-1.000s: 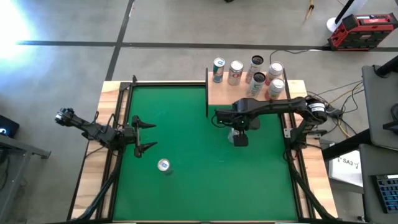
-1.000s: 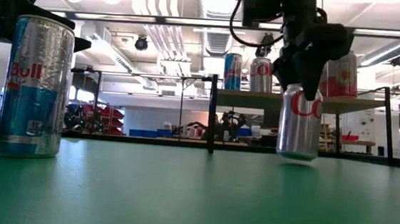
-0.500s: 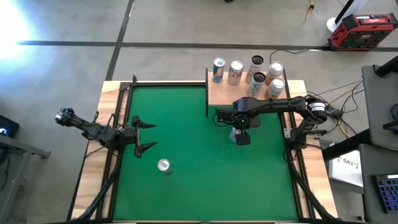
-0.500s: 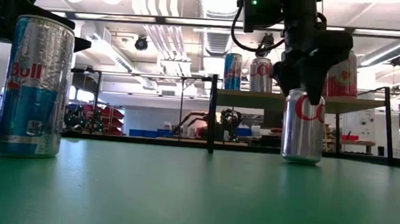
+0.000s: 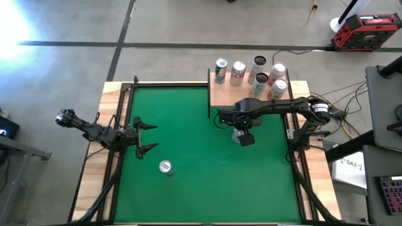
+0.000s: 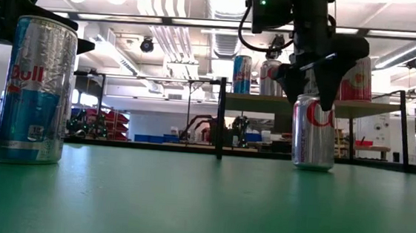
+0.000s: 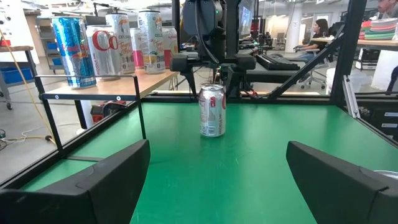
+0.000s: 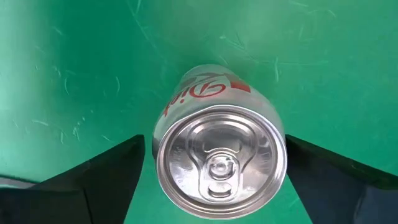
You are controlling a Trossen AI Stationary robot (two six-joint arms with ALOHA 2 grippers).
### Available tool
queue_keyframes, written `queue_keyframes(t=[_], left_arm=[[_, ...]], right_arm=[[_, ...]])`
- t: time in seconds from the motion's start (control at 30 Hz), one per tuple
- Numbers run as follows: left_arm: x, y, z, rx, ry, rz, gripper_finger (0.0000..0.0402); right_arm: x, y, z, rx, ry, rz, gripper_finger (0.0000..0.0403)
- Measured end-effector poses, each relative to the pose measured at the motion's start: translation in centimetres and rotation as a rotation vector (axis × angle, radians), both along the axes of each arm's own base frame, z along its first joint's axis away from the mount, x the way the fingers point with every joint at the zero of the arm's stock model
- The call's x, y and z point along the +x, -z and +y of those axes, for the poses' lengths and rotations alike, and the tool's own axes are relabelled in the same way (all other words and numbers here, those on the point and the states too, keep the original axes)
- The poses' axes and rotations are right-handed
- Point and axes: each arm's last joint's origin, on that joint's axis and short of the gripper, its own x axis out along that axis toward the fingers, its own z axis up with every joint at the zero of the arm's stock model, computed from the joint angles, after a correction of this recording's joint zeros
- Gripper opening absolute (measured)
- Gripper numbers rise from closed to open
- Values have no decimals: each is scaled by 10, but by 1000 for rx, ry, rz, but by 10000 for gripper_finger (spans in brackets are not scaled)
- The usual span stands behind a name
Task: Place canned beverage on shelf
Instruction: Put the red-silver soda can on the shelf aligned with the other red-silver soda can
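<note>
The right gripper (image 6: 315, 91) is hanging straight above a silver Diet Coke can (image 6: 314, 132) that is standing upright on the green table (image 5: 188, 188), just in front of the shelf (image 5: 226, 94). In the right wrist view the can (image 8: 219, 163) is sitting between the two dark fingers (image 8: 93, 180), with green felt showing on each side of it, so the jaws are standing wide and gripping nothing. Seen from above, the right gripper (image 5: 244, 133) is sitting at about 2 o'clock from the table's middle, and the can is mostly hiding beneath it. The shelf is standing at the table's 1 o'clock corner, a pale board on thin black posts, and six cans (image 5: 251, 74) are already standing on it, a blue one (image 5: 220, 70) among them. The left gripper (image 5: 143, 137) is waiting at 9 o'clock, its jaws wide apart and holding nothing. Another can, a Red Bull (image 5: 165, 167), is standing upright on the felt between 8 and 9 o'clock, near the left gripper but apart from it. In the left wrist view the silver can (image 7: 212, 111) is showing well ahead between the left arm's own fingers (image 7: 93, 180), with the right arm rising over it.
</note>
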Motion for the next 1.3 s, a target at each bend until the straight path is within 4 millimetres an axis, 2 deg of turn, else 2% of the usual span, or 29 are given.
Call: queue_keyframes(t=[0.2,0.5,0.77,1.17,1.3], left_arm=[[0,0,0,0,0,0,361],[0,0,0,0,0,0,361],[0,0,0,0,0,0,361],[0,0,0,0,0,0,361],[0,0,0,0,0,0,361]], right_arm=[[0,0,0,-11,-101,4,371],[-1,0,-3,-109,-570,56,371],[-1,0,-1,-57,-863,51,371],[-2,-1,-3,-36,-1646,83,371],[-2,-1,-3,-30,-1826,91,370]])
